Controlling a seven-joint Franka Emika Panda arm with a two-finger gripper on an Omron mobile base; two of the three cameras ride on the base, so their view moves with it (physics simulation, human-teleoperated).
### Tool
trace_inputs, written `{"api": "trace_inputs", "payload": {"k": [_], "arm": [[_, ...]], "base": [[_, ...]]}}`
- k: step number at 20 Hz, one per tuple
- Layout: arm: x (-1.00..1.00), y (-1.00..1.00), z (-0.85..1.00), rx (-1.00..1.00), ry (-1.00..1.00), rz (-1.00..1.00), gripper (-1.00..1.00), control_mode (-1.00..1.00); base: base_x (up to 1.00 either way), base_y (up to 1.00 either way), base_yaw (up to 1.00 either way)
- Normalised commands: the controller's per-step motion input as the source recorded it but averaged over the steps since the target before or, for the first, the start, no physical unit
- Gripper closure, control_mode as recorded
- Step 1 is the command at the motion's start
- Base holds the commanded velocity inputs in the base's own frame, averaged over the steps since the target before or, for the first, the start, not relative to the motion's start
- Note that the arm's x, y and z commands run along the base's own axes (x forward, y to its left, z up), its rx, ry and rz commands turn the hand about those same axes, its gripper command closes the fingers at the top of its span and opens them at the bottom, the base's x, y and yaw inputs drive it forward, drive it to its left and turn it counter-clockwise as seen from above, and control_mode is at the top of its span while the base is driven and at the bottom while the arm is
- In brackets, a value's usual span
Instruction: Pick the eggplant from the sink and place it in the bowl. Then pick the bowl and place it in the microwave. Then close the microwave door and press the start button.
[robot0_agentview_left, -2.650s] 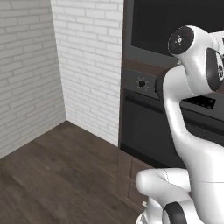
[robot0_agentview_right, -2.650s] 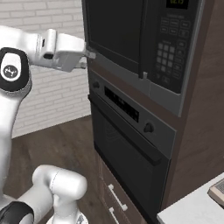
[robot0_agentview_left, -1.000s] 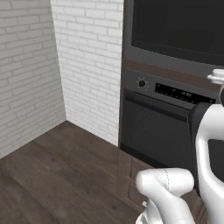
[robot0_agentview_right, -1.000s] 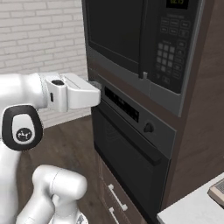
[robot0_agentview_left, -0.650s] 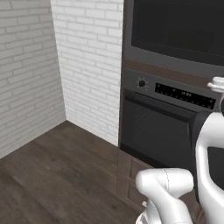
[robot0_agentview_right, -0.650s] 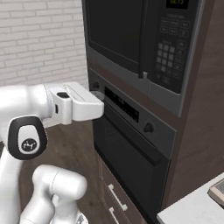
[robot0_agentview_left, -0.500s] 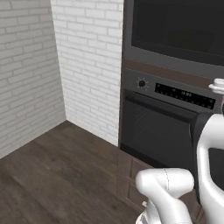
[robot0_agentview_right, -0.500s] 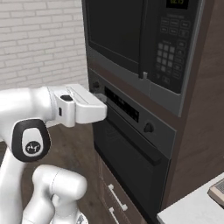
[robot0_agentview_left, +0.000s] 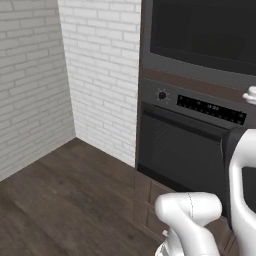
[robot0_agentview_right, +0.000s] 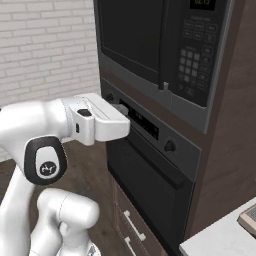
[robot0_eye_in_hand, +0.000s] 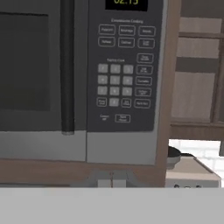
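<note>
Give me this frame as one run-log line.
dark built-in microwave: black door closed | end effector: shut, empty, low by black oven panel | keypad: lit display above | stage: start press

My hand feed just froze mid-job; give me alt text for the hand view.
The microwave fills the frame with its door closed beside a vertical handle. Right of the handle is the keypad, with a lit display above it.
</note>
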Motion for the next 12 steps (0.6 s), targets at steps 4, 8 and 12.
{"api": "trace_inputs", "payload": {"k": [4, 8, 12], "arm": [[0.26, -0.02, 0.18, 0.04, -0.08, 0.00, 1.00, -1.00], [0.36, -0.22, 0.00, 0.04, -0.01, 0.00, 1.00, -1.00], [0.27, -0.37, 0.00, 0.04, 0.01, 0.00, 1.00, -1.00]], "base": [[0.00, 0.00, 0.00], [0.00, 0.00, 0.00], [0.00, 0.00, 0.00]]}}
